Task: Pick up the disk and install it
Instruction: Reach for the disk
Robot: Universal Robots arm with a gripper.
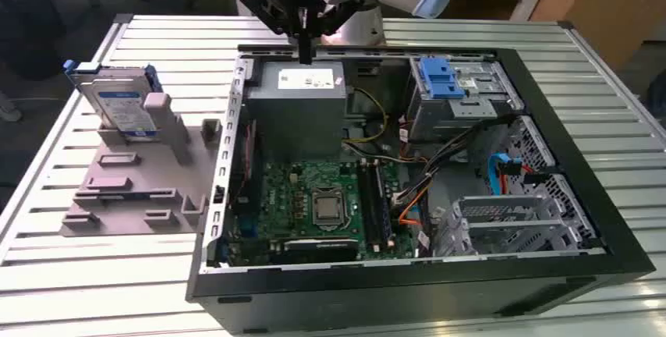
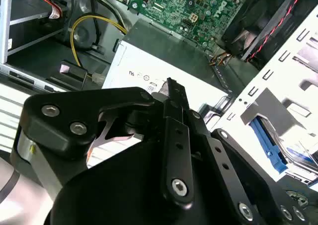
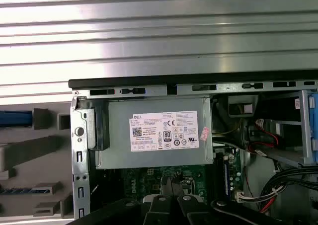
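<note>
The disk (image 1: 125,107) stands upright in a grey holder (image 1: 136,189) on the table, at the exterior view's left of the open computer case (image 1: 416,282). It is silver-grey with a white and blue label and a blue frame. Its blue edge (image 3: 15,118) shows in the first wrist view. My gripper (image 1: 305,54) hangs above the back edge of the case, over the grey power-supply box (image 1: 302,95), well apart from the disk. Its black fingers (image 2: 171,86) are shut with nothing between them. In the first wrist view the gripper (image 3: 171,197) hovers over the motherboard edge.
Inside the case lie a green motherboard (image 1: 323,204), coloured cables (image 1: 416,196) and metal drive cages (image 1: 520,220). A blue latch (image 1: 442,79) sits on the cage at the back right. The slatted metal table (image 1: 83,274) surrounds the case.
</note>
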